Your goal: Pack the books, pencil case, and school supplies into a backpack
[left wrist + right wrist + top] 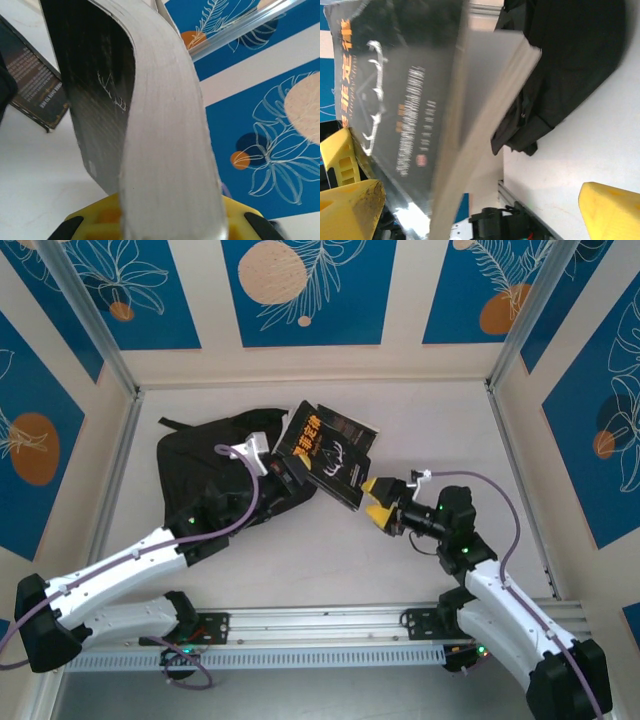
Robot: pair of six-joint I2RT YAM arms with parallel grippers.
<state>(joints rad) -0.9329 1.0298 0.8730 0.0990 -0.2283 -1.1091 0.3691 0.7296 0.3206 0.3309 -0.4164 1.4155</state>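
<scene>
Left gripper (289,472) clamps the black gold-patterned paperback (335,452) beside the black fabric backpack (195,475); right gripper (377,502) gapes wide near its corner.

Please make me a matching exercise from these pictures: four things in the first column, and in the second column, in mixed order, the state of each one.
Column one:
1. black book
2. backpack
3. left hand
4. right hand

Column two:
a. open
b. lies on the table
c. shut on the black book
d. clamped in a hand

Pairs: 1-d, 2-b, 3-c, 4-a
</scene>
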